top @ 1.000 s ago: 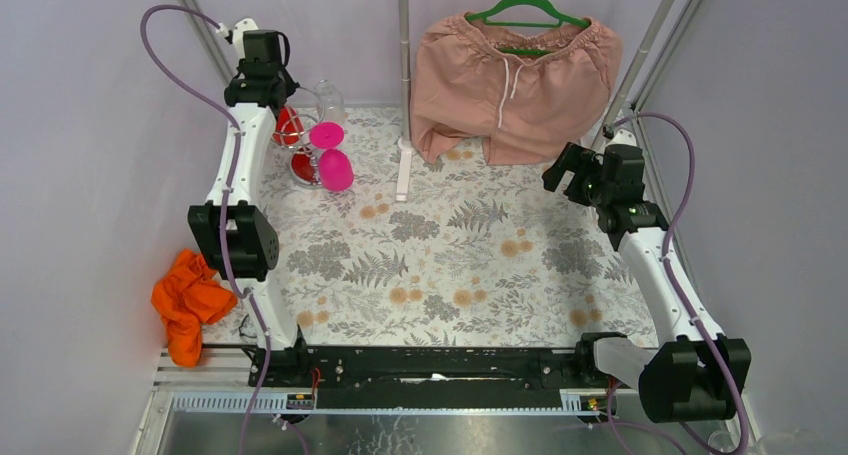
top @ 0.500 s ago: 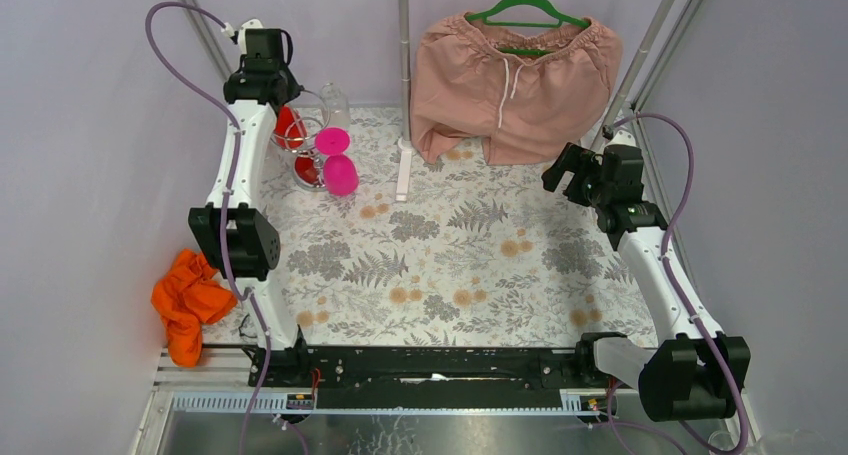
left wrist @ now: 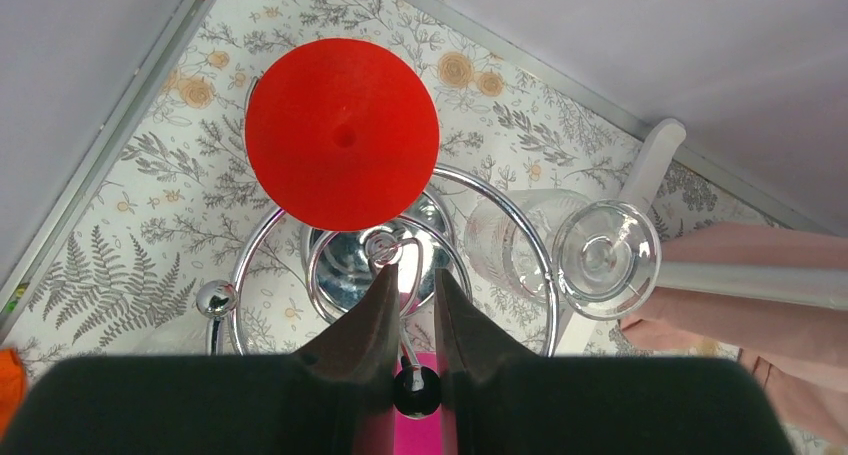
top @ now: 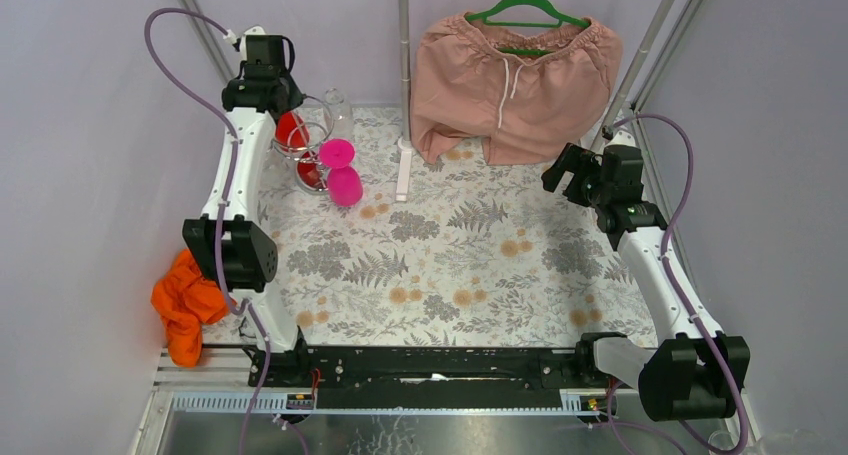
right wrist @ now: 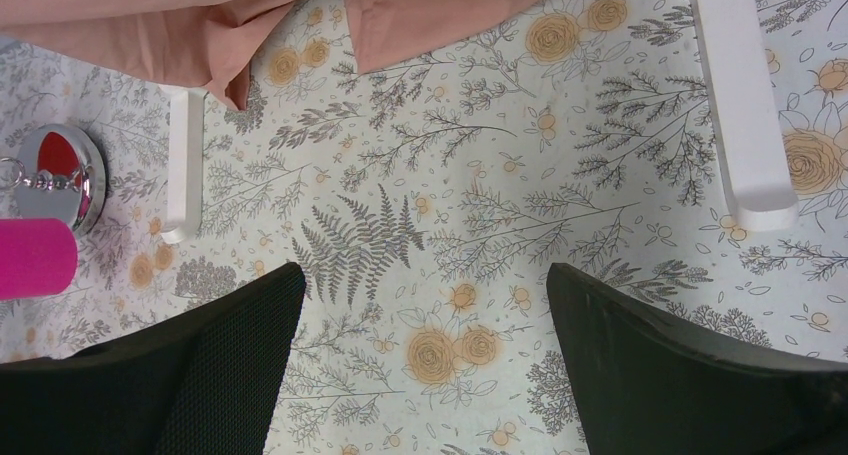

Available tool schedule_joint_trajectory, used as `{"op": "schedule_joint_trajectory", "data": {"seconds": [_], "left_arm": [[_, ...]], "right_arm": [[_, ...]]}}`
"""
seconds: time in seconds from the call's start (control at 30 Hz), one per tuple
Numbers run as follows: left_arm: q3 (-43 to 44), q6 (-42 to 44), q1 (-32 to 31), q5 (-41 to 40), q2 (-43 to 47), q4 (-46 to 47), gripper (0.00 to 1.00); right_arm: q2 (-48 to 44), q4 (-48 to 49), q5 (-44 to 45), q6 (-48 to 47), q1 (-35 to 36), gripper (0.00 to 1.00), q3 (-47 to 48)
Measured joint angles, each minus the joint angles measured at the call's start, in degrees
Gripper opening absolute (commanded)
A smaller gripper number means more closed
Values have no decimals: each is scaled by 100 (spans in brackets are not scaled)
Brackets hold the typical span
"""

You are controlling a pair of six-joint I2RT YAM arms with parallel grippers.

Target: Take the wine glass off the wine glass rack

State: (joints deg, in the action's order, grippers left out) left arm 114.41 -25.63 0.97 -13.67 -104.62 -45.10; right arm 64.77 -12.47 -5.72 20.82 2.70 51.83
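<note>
- From the top view, the wine glass rack (top: 298, 153) sits directly under the wrist of the left arm (top: 240, 160), so this arm is by far the nearer one. The right gripper (top: 557, 173) hangs well apart from the rack on the other side.
- The pink wine glass (top: 345, 185) hangs foot up and bowl down on the side of the rack facing away from the left arm. Its long axis is tilted, with the bowl swung outward. A red wine glass (top: 290, 130) and a clear wine glass (top: 335, 103) share the rack.
- From the left wrist view, the left gripper (left wrist: 413, 275) is narrow, leaving only a slim gap.
- Its fingertips are just beside the rack's central post, and a hook wire with a ball end runs back along the gap.
- Pink shows beneath that ball, so we judge the pink glass lies under the fingers, towards the palm.
- We cannot tell whether the pads pinch anything.
- We judge that the way off the hook is back along the fingers' own line, towards the ball end.
- From the right wrist view, the right gripper's fingers are spread wide and hold nothing. The rack's base and the pink glass sit far off beyond its left finger.
</note>
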Motion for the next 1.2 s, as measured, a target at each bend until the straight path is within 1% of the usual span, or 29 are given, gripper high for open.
{"op": "schedule_joint_trajectory", "data": {"seconds": [0.5, 0.67, 1.03, 1.2], "left_arm": [[-48, -17, -258, 59, 120, -227, 0], [-291, -20, -367, 63, 317, -273, 0], [-520, -63, -433, 83, 439, -210, 0], [-879, -96, -481, 87, 765, -153, 0]], "right_arm": [[96, 55, -109, 4, 0, 100, 0], [98, 70, -146, 4, 0, 100, 0], [98, 79, -153, 4, 0, 99, 0], [98, 79, -210, 4, 0, 98, 0]]}}
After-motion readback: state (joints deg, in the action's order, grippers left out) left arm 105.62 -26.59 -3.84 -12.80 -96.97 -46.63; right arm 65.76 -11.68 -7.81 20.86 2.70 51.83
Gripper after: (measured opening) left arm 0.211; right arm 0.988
